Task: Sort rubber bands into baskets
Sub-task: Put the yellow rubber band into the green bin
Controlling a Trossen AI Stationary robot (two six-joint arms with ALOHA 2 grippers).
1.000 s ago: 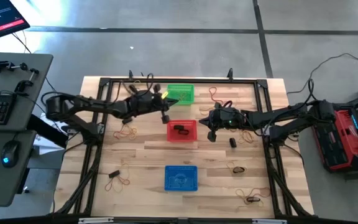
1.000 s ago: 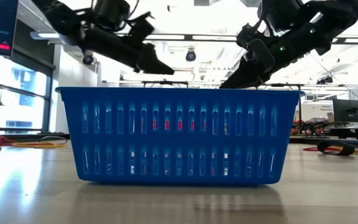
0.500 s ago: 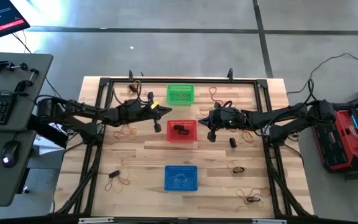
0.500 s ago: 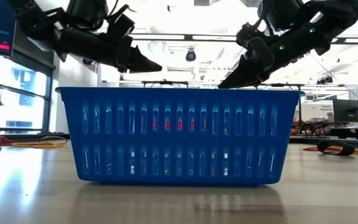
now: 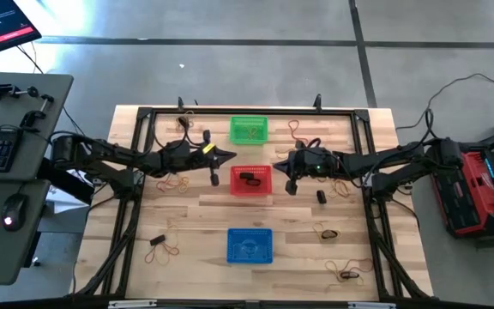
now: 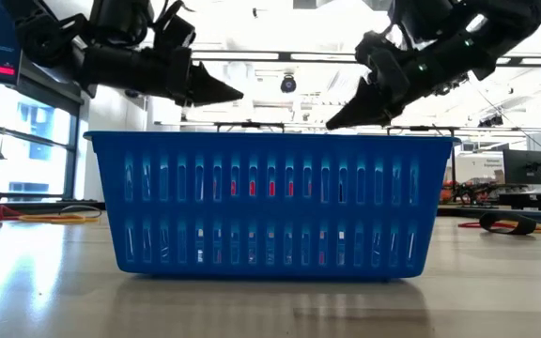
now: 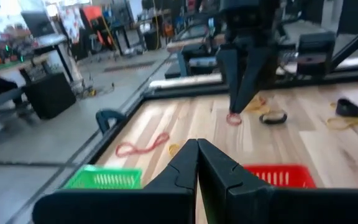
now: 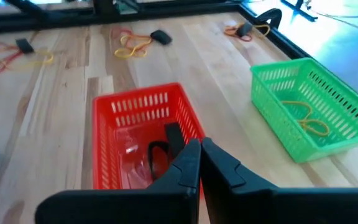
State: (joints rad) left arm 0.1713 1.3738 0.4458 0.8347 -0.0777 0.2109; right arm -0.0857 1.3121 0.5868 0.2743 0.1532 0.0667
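The three baskets stand in a line down the middle of the desk [image 5: 204, 215], so that both arms can reach each of them: the green basket [image 5: 249, 130] at the far edge, the red basket [image 5: 250, 181] in the middle and the blue basket [image 5: 250, 245] nearest the low camera. The left pincer [image 5: 227, 155] hangs above the desk just beside the red basket, between it and the green one, and its two fingers are pressed together with nothing visible between them; I think it is free now for another pick. The right pincer [image 5: 286, 172] hangs at the other side of the red basket, near its rim, also with fingers closed and, as far as I can see, empty. In the right wrist view the green basket holds a yellow band [image 8: 308, 123], and the red basket holds dark bands [image 8: 160, 149], so the sorting seems to go by colour, though dark bands in a red basket surprise me a little. Many rubber bands [image 5: 175, 182] are not yet sorted and lie loose on the desk, to both sides of the baskets. I judge that the task is far from finished.
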